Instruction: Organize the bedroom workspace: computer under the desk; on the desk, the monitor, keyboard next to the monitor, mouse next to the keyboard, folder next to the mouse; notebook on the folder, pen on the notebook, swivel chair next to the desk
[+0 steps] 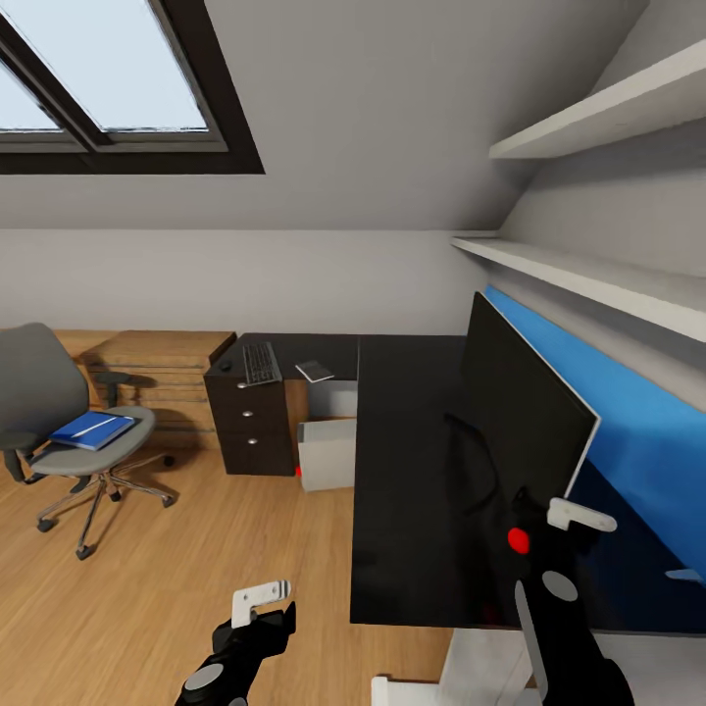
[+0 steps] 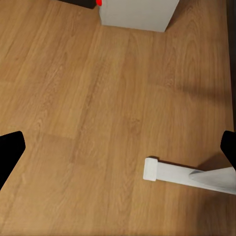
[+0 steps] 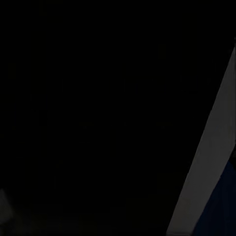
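The black monitor [image 1: 525, 412] stands on the right arm of the black L-shaped desk [image 1: 412, 471]. On the far arm lie the keyboard [image 1: 261, 363], a small black mouse [image 1: 226, 366] and a grey notebook [image 1: 315, 371]. Under the desk stands the white computer [image 1: 327, 453], also seen as the white computer [image 2: 137, 14]. The blue folder [image 1: 93, 429] lies on the grey swivel chair [image 1: 59, 412] at the left. My left gripper [image 1: 263, 618] hangs open over the floor, its fingers [image 2: 10, 152] wide apart. My right gripper [image 1: 534, 520] is close to the monitor's screen [image 3: 98, 108], its jaws hidden.
A dark drawer unit [image 1: 250, 422] carries the desk's far end, with wooden steps [image 1: 162, 378] beside it. Two white shelves [image 1: 588, 270] run along the right wall above a blue panel [image 1: 647, 441]. A white bar [image 2: 187, 174] lies on the wood floor [image 1: 196, 549].
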`<state>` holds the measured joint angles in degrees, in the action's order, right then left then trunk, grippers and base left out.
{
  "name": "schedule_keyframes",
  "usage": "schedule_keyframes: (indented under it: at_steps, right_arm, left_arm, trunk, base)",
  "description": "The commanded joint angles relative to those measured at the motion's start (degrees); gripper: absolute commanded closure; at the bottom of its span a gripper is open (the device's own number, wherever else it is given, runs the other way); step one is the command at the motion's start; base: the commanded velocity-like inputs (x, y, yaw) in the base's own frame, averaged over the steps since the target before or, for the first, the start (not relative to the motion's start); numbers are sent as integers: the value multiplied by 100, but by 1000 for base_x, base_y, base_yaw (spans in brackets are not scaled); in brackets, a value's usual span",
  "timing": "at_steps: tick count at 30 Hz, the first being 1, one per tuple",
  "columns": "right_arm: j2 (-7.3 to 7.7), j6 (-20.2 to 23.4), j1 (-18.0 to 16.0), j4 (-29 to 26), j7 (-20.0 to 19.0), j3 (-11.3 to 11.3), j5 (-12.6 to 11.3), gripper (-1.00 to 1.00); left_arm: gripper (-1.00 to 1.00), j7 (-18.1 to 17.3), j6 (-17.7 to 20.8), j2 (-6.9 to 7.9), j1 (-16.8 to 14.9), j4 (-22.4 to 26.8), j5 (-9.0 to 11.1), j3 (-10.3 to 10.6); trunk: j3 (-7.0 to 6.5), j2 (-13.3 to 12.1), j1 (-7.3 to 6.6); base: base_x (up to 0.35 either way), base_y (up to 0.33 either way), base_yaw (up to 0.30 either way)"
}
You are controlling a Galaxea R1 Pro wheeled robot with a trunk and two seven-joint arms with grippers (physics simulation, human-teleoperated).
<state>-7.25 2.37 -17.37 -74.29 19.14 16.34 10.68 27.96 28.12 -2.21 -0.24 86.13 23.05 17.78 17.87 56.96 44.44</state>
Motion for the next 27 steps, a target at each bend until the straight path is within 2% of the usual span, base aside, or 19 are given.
schedule_keyframes:
  at_steps: [1, 18, 27]
  right_arm:
    - [-5, 26, -4, 0, -3, 4, 43, -100]
    - [-5, 0, -4, -6, -16, -25, 31, -100]
    - [-5, 0, -4, -22, -16, -25, 39, -100]
  left_arm:
    - [-100, 52, 9, 1, -3, 9, 60, 6]
    - [-100, 52, 9, 7, -4, 25, 60, 6]
    - [-100, 52, -8, 15, -4, 115, 60, -12]
  trunk:
    - [6, 5, 1]
    - [6, 5, 1]
    - [6, 5, 1]
  base:
    - [0, 0, 0]
    - [0, 0, 0]
    - [-74, -98, 0]
